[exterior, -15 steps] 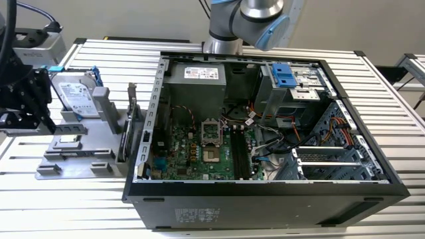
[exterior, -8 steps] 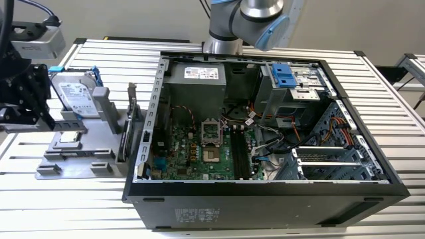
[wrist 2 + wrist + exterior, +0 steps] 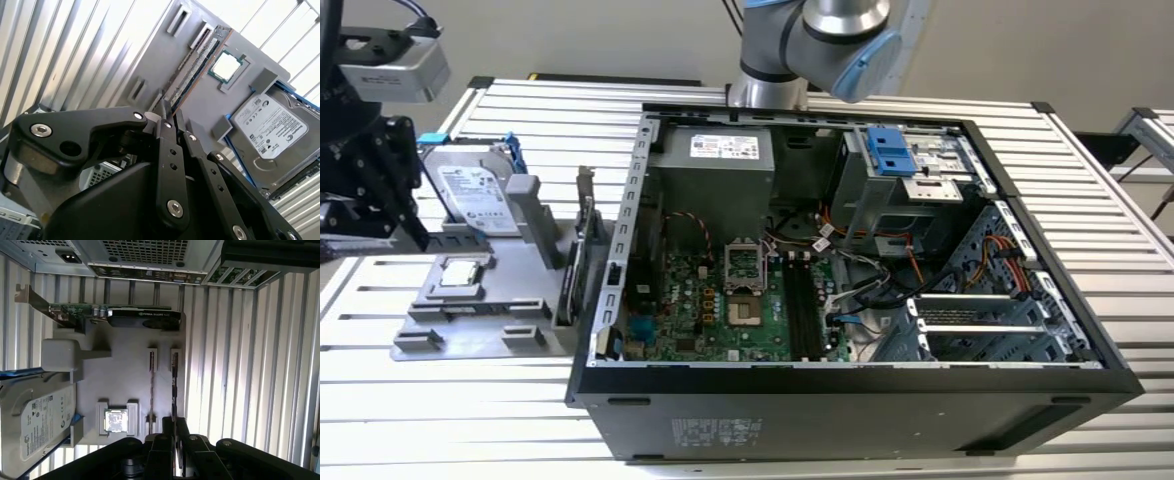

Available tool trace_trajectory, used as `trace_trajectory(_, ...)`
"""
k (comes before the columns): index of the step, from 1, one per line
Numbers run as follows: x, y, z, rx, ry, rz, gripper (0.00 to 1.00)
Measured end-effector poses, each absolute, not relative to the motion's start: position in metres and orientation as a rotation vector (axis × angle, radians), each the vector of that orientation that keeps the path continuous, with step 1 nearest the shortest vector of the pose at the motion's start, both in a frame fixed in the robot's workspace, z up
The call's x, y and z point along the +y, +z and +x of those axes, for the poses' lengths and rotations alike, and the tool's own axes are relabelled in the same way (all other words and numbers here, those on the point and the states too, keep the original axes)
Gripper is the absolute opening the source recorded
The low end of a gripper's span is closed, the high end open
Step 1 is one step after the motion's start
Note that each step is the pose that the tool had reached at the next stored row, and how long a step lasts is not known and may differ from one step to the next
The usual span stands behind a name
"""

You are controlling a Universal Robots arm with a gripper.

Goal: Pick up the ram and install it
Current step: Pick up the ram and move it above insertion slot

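— Where is your pincer (image 3: 171, 114)?
— It points downward, black linkage bars with silver bolts running toward its tip.
— And your arm (image 3: 834, 40)?
— A grey joint with a blue cap, well off to my pincer's side.

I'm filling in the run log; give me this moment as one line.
gripper: closed on the ram | ram: on edge above the gray fixture | computer case: open

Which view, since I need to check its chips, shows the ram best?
The second wrist view: the ram shows its chips. The first wrist view shows it edge-on; in the exterior view I cannot tell it apart.
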State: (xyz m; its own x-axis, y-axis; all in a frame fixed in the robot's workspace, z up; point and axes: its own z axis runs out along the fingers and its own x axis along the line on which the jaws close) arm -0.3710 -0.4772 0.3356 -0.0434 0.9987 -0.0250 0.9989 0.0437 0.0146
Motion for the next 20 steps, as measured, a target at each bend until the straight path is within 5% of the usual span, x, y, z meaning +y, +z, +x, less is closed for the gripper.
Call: trace_trajectory(20,-0.457,0.353,-0.371,2.251,-0.011,2.151,0.00)
